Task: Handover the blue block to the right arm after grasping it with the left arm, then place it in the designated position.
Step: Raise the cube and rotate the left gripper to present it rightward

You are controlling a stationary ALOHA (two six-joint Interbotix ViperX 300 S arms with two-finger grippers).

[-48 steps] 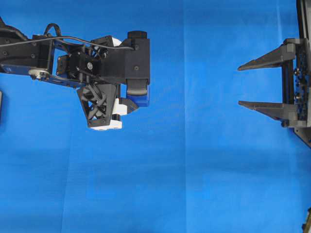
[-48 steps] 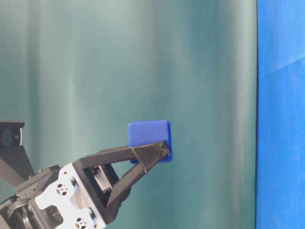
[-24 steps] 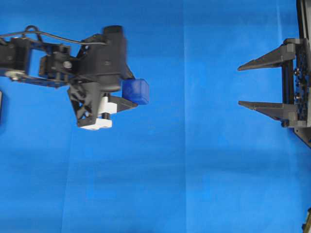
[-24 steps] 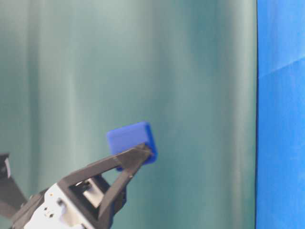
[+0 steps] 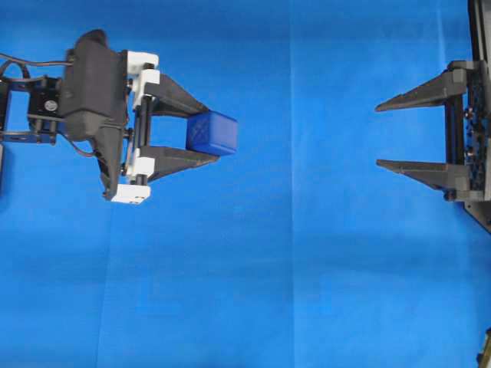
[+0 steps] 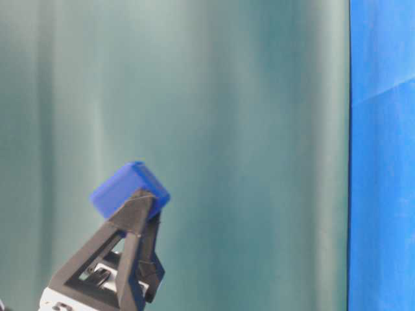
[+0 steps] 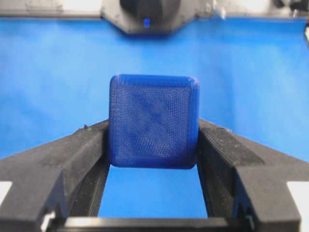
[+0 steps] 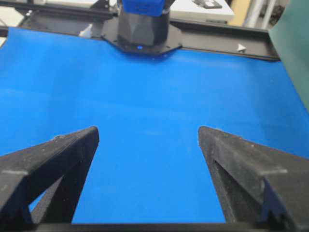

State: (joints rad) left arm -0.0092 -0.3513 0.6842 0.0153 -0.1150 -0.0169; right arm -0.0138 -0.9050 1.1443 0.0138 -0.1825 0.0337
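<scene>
The blue block (image 5: 211, 133) is a small dark-blue cube pinched between the tips of my left gripper (image 5: 205, 133), which is shut on it above the blue cloth at the left of the overhead view. In the left wrist view the blue block (image 7: 153, 121) fills the gap between both black fingers (image 7: 72, 159). The table-level view has the blue block (image 6: 128, 188) tilted on top of the raised fingertips (image 6: 137, 210). My right gripper (image 5: 379, 135) stands open and empty at the far right, its points facing left toward the block, well apart from it.
Blue cloth (image 5: 291, 268) covers the table. A black base mount (image 8: 143, 29) sits at the far edge in the right wrist view. A green backdrop (image 6: 227, 129) fills the table-level view.
My left wrist has rolled so its fingers now lie flat and point right, the block still held. In the table-level view the block has shifted left and tilted. The right arm is still.
</scene>
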